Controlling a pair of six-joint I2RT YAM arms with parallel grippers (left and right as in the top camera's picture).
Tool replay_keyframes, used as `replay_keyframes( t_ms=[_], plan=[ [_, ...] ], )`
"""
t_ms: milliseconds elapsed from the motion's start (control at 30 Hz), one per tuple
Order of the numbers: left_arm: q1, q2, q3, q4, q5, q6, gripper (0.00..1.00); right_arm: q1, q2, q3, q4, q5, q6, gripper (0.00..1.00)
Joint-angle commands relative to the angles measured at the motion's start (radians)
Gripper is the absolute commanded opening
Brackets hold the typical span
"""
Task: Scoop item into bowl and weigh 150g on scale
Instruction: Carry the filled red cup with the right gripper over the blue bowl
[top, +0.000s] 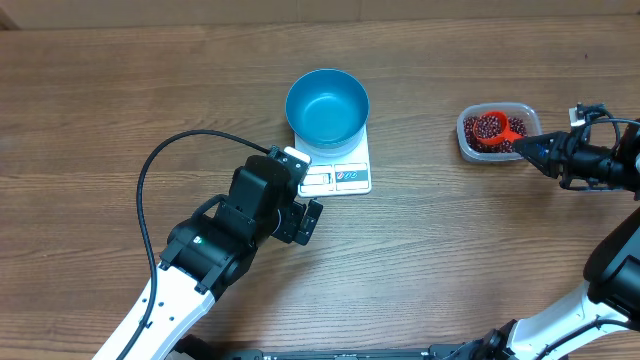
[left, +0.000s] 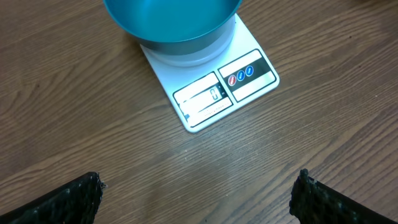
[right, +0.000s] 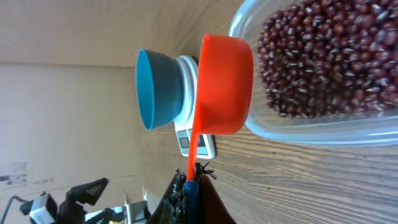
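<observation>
The blue bowl (top: 327, 105) stands empty on the white scale (top: 345, 180) at the table's middle back. Dark red beans (top: 487, 128) fill a clear tub (top: 464, 140) at the right. An orange scoop (top: 497, 131) has its cup above the tub with beans in it. My right gripper (top: 531, 150) is shut on the scoop's handle. In the right wrist view the scoop (right: 224, 84) hangs at the tub's rim (right: 298, 132) beside the beans (right: 323, 56), with the bowl (right: 155, 90) beyond it. My left gripper (top: 303, 215) is open and empty, just in front of the scale (left: 211, 93); its fingers (left: 71, 202) stand wide apart.
The left arm's black cable (top: 150, 170) loops over the table at the left. A cardboard wall runs along the table's back edge. Bare wood lies between the scale and the tub.
</observation>
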Motion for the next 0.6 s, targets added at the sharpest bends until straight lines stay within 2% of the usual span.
replay_keyframes(
  t_ms=[0, 200, 333, 567],
  plan=[
    [0.004, 0.002, 0.0, 0.004, 0.012, 0.018, 1.0, -0.006, 0.003, -0.005, -0.007, -0.077, -0.039, 0.04],
    [0.004, 0.002, 0.0, 0.004, 0.012, 0.018, 1.0, -0.004, 0.003, -0.005, -0.028, -0.13, -0.043, 0.04],
    [0.004, 0.002, 0.0, 0.004, 0.012, 0.018, 1.0, 0.002, 0.003, -0.005, -0.074, -0.181, -0.117, 0.04],
    [0.004, 0.002, 0.0, 0.004, 0.012, 0.018, 1.0, 0.044, 0.003, -0.005, -0.113, -0.218, -0.116, 0.04]
  ],
)
